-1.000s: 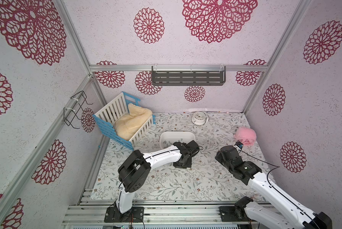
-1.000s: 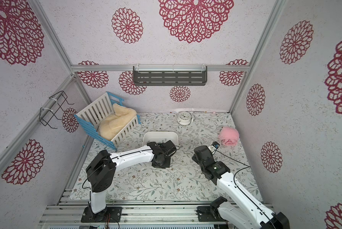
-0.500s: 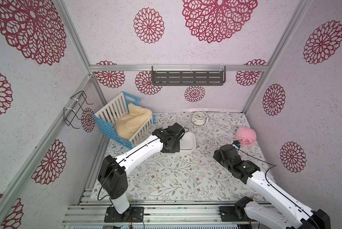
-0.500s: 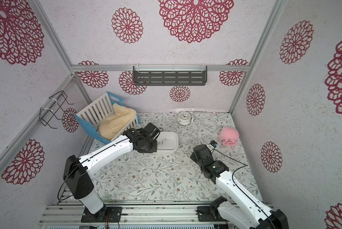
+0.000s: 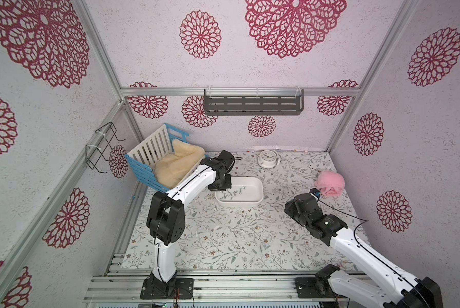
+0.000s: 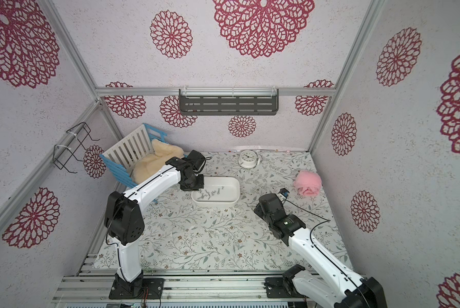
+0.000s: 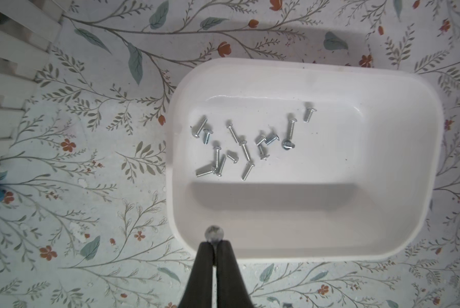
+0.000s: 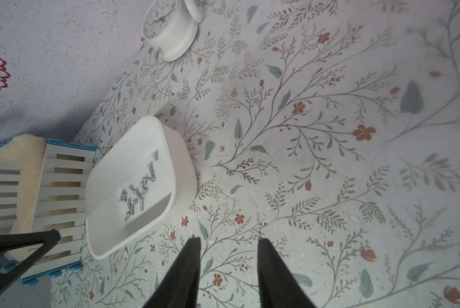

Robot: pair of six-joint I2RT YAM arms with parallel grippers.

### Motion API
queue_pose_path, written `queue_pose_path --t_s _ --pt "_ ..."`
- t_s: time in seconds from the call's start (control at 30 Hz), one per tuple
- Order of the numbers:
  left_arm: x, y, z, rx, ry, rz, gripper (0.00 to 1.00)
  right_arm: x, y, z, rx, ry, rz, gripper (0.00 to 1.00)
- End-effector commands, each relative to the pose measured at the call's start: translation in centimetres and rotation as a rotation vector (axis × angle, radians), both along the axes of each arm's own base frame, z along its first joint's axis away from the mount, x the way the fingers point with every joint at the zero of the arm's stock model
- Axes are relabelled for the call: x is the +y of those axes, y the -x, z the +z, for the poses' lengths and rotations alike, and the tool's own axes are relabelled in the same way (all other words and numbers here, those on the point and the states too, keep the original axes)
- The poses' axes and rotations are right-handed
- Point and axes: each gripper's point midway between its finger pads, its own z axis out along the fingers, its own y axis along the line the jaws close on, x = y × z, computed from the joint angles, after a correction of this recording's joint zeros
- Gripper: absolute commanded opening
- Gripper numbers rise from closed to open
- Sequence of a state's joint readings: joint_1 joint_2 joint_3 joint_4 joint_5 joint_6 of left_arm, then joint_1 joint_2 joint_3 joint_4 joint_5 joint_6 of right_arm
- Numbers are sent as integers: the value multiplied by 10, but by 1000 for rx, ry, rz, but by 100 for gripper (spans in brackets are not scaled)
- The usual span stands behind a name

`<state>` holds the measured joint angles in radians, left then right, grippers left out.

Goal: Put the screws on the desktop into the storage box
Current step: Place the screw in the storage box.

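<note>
The left tool (image 7: 214,244) is pinched tight on a single screw (image 7: 214,234). Its round head sticks out past the fingertips, directly over the rim of the white storage box (image 7: 434,149). More than a dozen other screws (image 7: 245,152) lie loose on the box floor, bunched toward one end. The box sits on the counter (image 5: 237,240) in its far half, left of middle, just beside the blue-and-white slatted crate (image 5: 143,152) in the far left corner. The right tool (image 8: 229,240) hangs over bare counter nearer the right edge, its fingers standing partly apart with nothing between them. A white alarm clock (image 5: 268,158) stands at the far edge.
</note>
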<state>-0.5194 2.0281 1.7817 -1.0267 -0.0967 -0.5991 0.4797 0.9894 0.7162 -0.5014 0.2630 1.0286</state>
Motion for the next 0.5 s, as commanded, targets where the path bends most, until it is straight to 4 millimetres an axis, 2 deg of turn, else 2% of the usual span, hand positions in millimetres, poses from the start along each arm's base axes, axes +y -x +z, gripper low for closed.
queue_pose_path --t_s 0.0,0.23,0.47 --pt "-11 -8 -8 17 31 -30 6 3 -7 15 -42 -4 20 39" --pt "-9 -14 -45 82 19 0 7 10 -10 9 -21 13 58 39" --pt "-5 -18 -58 103 9 7 9 13 -12 2 3 17 73 40"
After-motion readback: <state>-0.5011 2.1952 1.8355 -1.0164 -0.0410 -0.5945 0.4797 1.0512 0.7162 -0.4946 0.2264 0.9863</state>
